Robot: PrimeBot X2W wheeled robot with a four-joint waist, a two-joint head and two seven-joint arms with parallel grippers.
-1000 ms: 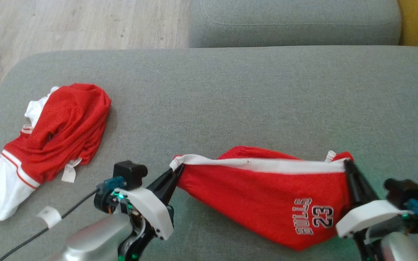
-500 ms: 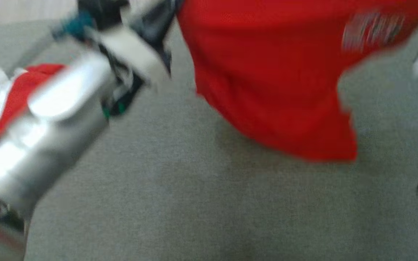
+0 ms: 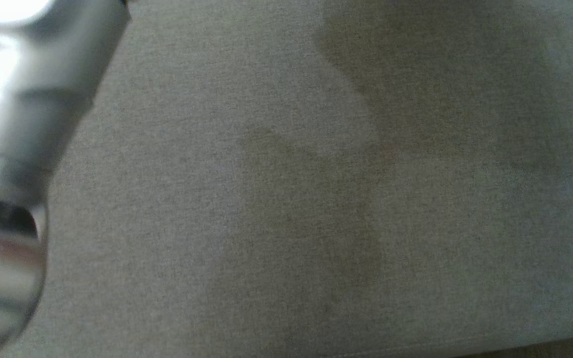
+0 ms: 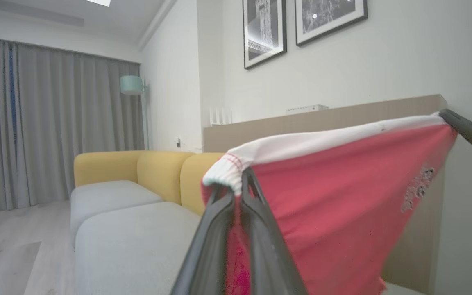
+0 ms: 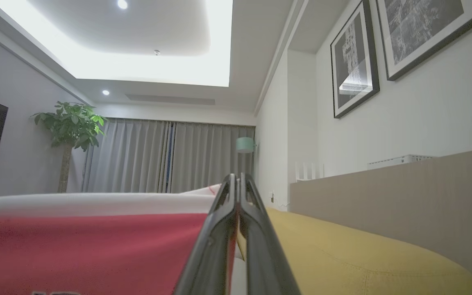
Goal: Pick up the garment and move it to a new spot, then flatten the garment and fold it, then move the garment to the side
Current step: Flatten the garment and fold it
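The garment (image 4: 342,196) is a pair of red shorts with a white waistband, lifted into the air and stretched between both grippers. In the left wrist view my left gripper (image 4: 238,180) is shut on one end of the waistband, and the other gripper's dark finger (image 4: 469,135) holds the far end at the right edge. In the right wrist view my right gripper (image 5: 236,180) is shut on the waistband, and the garment (image 5: 88,246) spreads away to the left. In the head view a blurred silver forearm (image 3: 13,124) crosses the left side above the grey cushion (image 3: 316,199).
A grey sofa seat (image 4: 129,246) with yellow backrests (image 4: 137,168) lies below the lifted shorts. Behind stand a beige ledge (image 4: 322,119), a wall with framed pictures (image 4: 264,30), grey curtains (image 4: 55,127) and a potted plant (image 5: 70,123).
The head camera has swung down, so the shorts and both grippers have left its picture. The shorts, which hung low over the cushion a second ago, are now held up in the air.
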